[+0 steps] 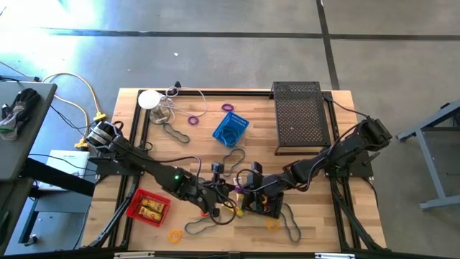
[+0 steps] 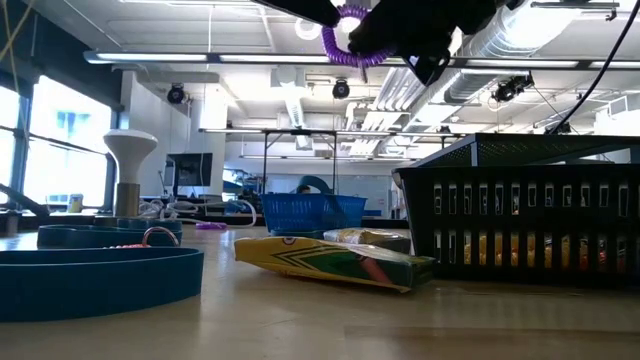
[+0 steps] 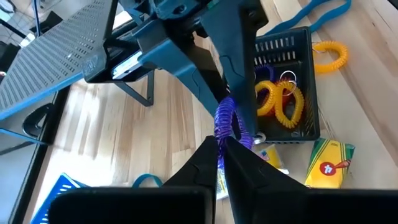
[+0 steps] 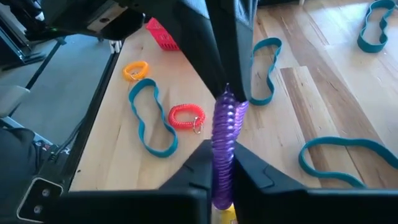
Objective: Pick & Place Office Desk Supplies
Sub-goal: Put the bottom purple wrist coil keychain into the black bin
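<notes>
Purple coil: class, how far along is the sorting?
Done: yellow coils lie in the black basket. In hand: both the left pincer and right pincer are shut on the purple coil (handover). Left: red coil, orange coil, band loops on the table.

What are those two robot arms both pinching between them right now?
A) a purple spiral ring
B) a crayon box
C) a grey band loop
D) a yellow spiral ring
A: both wrist views show the left end effector and the right end effector shut on the same purple spiral ring, held up off the table near the black basket.
</notes>
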Robot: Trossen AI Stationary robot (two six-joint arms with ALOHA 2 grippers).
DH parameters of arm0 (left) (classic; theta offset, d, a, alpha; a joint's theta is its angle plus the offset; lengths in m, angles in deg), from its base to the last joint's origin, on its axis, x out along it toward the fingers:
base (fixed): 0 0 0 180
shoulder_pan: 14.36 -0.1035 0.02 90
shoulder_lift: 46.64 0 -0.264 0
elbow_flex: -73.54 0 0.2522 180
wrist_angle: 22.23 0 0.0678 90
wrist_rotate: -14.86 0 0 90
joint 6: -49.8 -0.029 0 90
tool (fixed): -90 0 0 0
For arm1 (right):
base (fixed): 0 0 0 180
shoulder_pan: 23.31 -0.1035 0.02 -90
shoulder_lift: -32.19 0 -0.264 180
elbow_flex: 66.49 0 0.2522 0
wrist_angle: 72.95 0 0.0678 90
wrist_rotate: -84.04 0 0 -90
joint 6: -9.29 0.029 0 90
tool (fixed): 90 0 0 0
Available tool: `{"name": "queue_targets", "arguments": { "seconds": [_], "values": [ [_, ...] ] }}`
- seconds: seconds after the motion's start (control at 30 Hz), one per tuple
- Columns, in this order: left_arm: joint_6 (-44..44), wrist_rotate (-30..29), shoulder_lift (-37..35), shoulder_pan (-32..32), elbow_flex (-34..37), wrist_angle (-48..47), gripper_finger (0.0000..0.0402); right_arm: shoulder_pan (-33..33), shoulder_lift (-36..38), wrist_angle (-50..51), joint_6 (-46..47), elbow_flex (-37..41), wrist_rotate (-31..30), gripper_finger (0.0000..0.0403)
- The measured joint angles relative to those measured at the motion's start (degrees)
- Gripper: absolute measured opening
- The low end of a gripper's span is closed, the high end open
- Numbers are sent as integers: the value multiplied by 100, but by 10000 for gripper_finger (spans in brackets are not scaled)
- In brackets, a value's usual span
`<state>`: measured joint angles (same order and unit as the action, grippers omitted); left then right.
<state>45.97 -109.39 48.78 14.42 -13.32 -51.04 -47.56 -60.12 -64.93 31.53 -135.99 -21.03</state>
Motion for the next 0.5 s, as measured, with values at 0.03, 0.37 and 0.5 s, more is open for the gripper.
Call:
{"name": "queue_targets", "arguments": {
  "seconds": [0.03,0.37,0.5],
  "values": [
    [-65,-1,0,0,0,14,17,0,0,-1,0,0,0,14],
    [-211,-1,0,0,0,77,82,-83,0,163,8,0,51,9],
    [-9,-3,0,0,0,74,107,-212,0,531,252,0,128,8]
  ]
}}
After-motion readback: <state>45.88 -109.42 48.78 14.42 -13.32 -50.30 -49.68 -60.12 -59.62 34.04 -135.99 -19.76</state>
